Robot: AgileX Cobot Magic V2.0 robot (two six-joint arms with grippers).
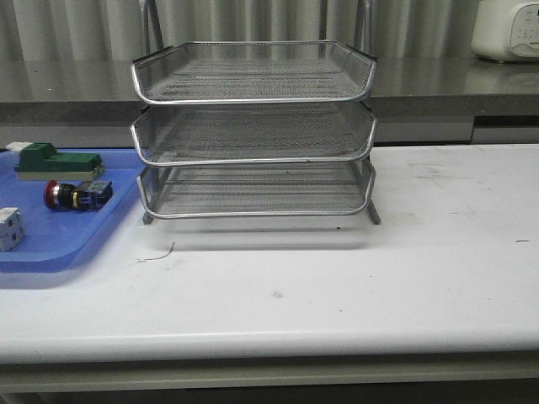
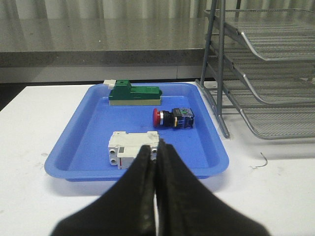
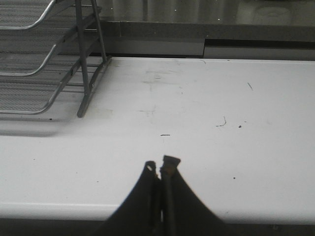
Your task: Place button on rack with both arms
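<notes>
Button (image 1: pixel 77 195) on blue tray (image 1: pixel 50 244) beside rack (image 1: pixel 253 135) (3 tiers)

You are looking at a white table (image 1: pixel 354 286) filling the lower half of the front view. The silver three-tier wire-mesh rack (image 1: pixel 253 135) is standing on it at upper centre, feet touching the tabletop. A flat blue plastic tray (image 1: pixel 67 240) is lying at the left edge, just beside the rack. A thin dark wire scrap (image 1: pixel 158 253) is lying in front of them.
</notes>
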